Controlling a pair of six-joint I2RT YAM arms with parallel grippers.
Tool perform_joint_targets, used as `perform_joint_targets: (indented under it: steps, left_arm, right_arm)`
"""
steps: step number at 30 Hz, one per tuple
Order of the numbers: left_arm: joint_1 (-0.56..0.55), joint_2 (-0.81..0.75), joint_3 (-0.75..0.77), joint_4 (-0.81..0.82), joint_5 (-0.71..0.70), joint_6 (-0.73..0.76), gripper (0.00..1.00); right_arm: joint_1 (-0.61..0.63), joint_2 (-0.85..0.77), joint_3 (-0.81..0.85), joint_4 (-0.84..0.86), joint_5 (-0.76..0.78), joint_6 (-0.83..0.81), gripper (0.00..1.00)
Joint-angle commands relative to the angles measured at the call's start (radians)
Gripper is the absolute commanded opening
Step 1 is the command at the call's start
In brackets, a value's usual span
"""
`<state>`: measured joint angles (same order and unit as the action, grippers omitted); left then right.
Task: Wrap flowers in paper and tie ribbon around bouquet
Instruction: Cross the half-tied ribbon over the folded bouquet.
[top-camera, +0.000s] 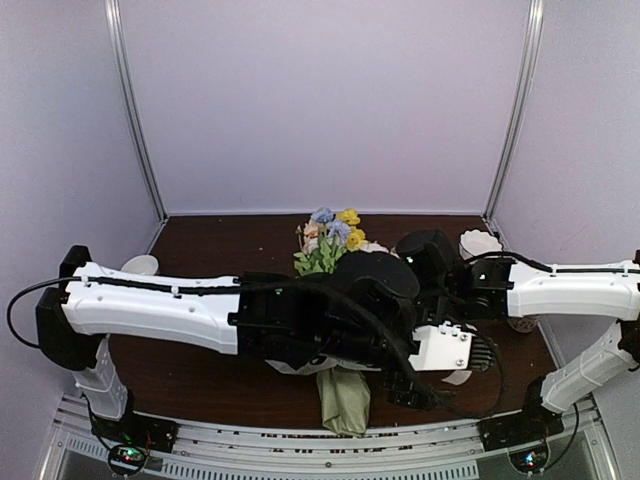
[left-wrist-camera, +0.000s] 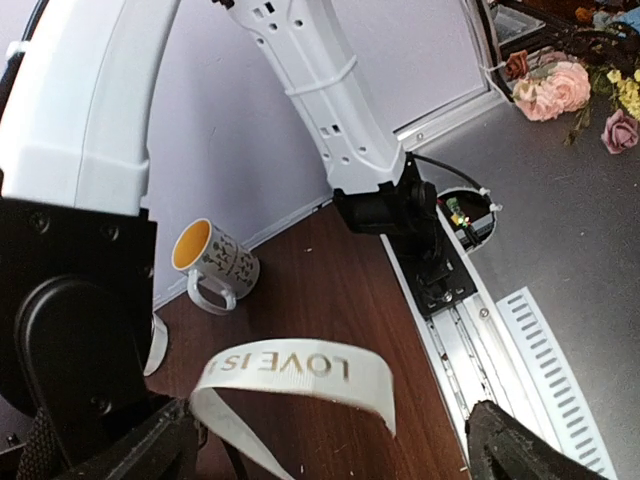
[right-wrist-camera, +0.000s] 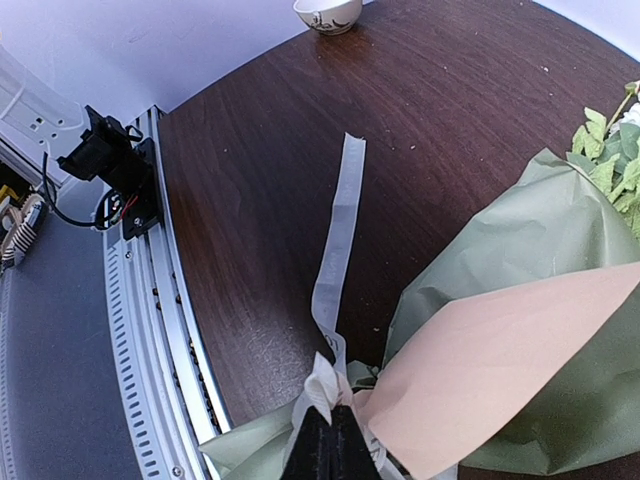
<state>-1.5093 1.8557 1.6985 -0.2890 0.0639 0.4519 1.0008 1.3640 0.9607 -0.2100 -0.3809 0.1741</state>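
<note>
Bouquet (right-wrist-camera: 500, 380) lying by the surface's (right-wrist-camera: 450, 120) near edge. Right pincer (right-wrist-camera: 330, 442) clenched on the ribbon (right-wrist-camera: 338, 220) at its neck, left pincer (left-wrist-camera: 330, 428) spread wide.

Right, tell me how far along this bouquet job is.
Done: the paper is wrapped around the flowers as a cone. In hand: the right tool is shut on the ribbon at the cone's narrow neck. The left tool is open, with a lettered loop of ribbon arching between its fingers, ungripped. Left: no finished knot or bow shows, so the tying remains.
</note>
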Motion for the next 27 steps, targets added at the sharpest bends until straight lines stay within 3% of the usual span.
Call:
perform_joint_targets:
  steps: [1,10,13,15,19,24,27]
  left_arm:
    - [-0.012,-0.004,0.016,0.026,-0.080,-0.019,0.98]
    - [-0.012,-0.030,-0.002,0.025,-0.046,0.025,0.98]
    - [-0.003,-0.092,-0.072,0.077,0.020,0.008,0.92]
    - [0.012,-0.164,-0.145,0.122,0.079,-0.019,0.85]
    - [0.047,-0.357,-0.366,0.281,0.098,-0.075,0.58]
    - [0.197,-0.533,-0.652,0.448,0.141,-0.270,0.29]
    - [0.308,-0.578,-0.776,0.519,0.236,-0.409,0.27]
  right_arm:
    - [-0.005,-0.019,0.014,-0.011,-0.014,-0.023,0.00]
    - [-0.005,-0.014,0.026,-0.030,-0.019,-0.031,0.00]
    - [-0.004,-0.010,0.027,-0.033,-0.031,-0.034,0.00]
    - [-0.005,-0.009,0.029,-0.035,-0.034,-0.035,0.00]
    - [-0.005,-0.017,0.017,-0.017,-0.036,-0.025,0.00]
    - [-0.005,-0.036,-0.014,0.025,-0.045,-0.009,0.00]
    - [-0.005,-0.039,-0.026,0.040,-0.049,-0.005,0.00]
